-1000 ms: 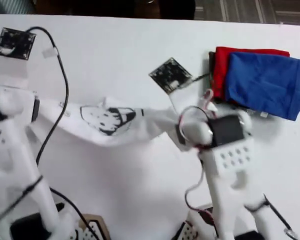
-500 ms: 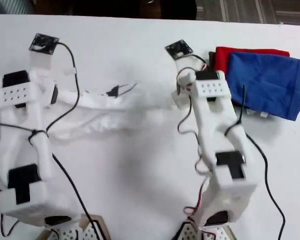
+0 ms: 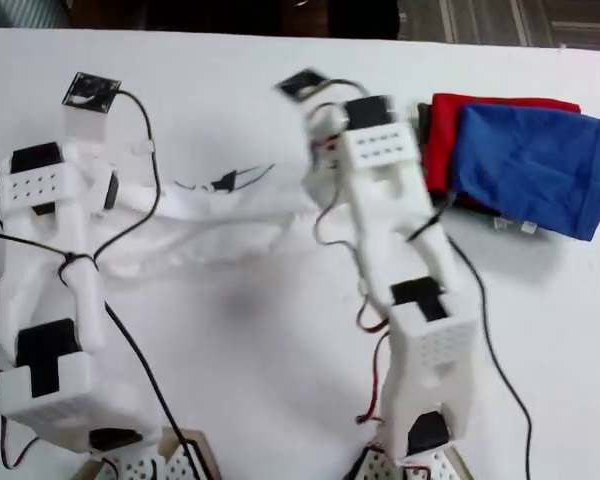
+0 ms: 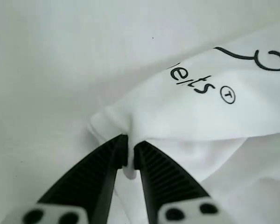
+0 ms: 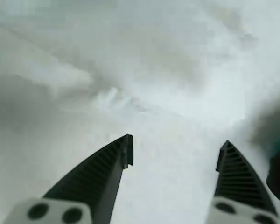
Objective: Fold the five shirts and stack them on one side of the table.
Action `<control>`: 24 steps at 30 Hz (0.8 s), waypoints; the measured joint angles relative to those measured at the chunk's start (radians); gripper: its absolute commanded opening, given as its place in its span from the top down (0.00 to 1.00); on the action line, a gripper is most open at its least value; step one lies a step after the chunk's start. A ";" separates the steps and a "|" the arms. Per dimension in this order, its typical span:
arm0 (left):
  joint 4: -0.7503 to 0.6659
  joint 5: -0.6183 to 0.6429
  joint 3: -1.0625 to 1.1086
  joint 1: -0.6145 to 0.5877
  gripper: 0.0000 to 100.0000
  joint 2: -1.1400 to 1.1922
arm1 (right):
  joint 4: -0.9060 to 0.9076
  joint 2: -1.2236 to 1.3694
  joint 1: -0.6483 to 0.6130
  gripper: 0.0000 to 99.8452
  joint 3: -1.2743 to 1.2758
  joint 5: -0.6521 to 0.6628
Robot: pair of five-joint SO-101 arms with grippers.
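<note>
A white shirt with black print lies stretched and crumpled across the table's middle. My left gripper is shut on a bunched edge of the white shirt, at its left end in the high view, under the left arm. My right gripper stands open over white cloth, nothing between its fingers; the right arm reaches to the shirt's right end. A folded blue shirt lies on a folded red shirt at the right side of the table.
Black cables run along both arms. A dark layer shows under the red shirt at the stack's left edge. Bare white table lies in front of the shirt, between the two arm bases.
Both arms swung forward toward the table's far side, laying the lifted shirt down. The right gripper let go of the shirt's right end and moved left; the left arm has stayed put.
</note>
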 measured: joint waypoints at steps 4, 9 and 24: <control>0.000 0.000 0.000 0.000 0.97 0.000 | -0.052 0.043 -0.095 0.70 0.000 0.000; 0.035 0.000 -0.038 0.002 0.97 0.000 | -0.166 0.170 -0.141 0.70 0.000 0.000; 0.163 0.000 -0.132 0.005 0.97 0.000 | -0.468 0.483 0.068 0.70 -0.479 -0.143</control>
